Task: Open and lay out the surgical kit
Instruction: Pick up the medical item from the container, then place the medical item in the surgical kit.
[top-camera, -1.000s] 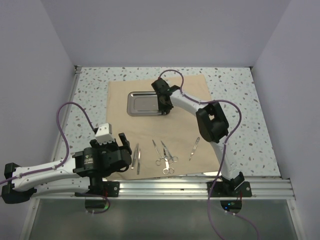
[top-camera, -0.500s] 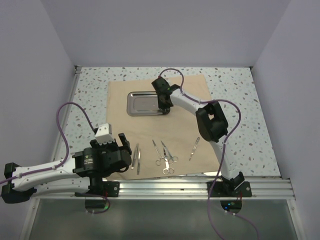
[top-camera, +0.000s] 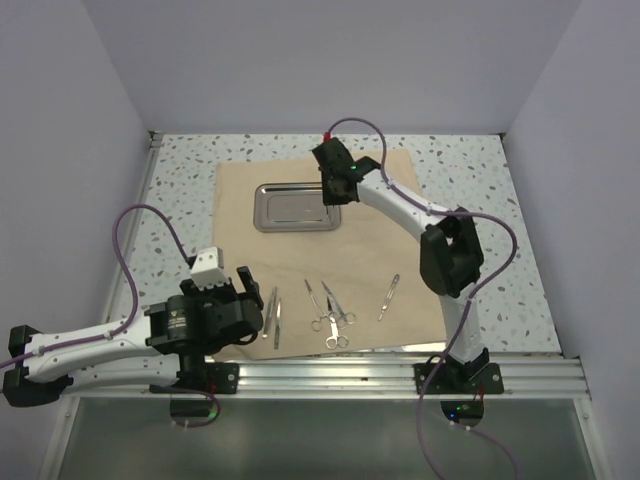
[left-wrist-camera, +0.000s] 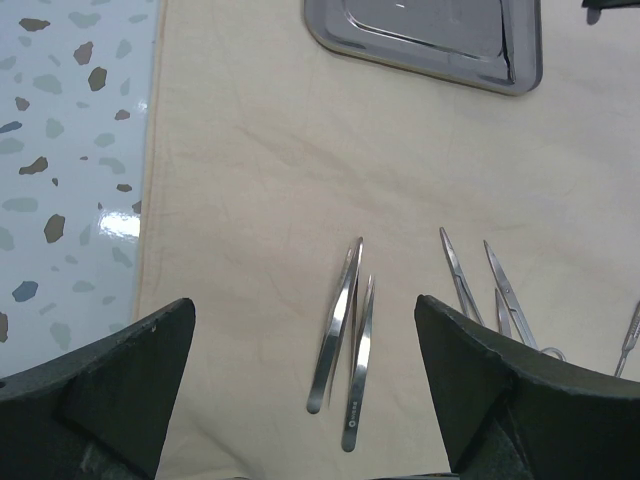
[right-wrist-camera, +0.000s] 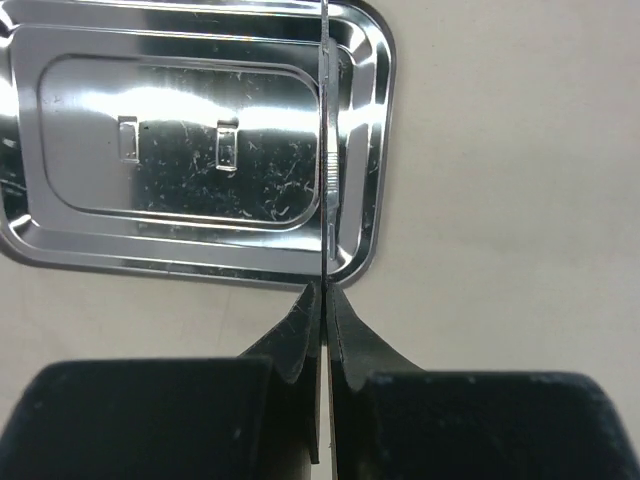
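A beige cloth wrap (top-camera: 240, 230) lies spread flat on the speckled table (top-camera: 180, 190), soft and light, probably best taken by an edge. On its far half sits a steel tray (top-camera: 262, 210) — rigid, likely slippery, easiest gripped by its rim. The right gripper (right-wrist-camera: 322, 295) is pinched on a slim metal instrument (right-wrist-camera: 326, 150) held edge-on over the tray's right side, while the left gripper (left-wrist-camera: 302, 305) hangs spread wide above two tweezers (left-wrist-camera: 336, 325) — thin, stiff, likely best nipped mid-shaft — beside the scissors (top-camera: 326, 315).
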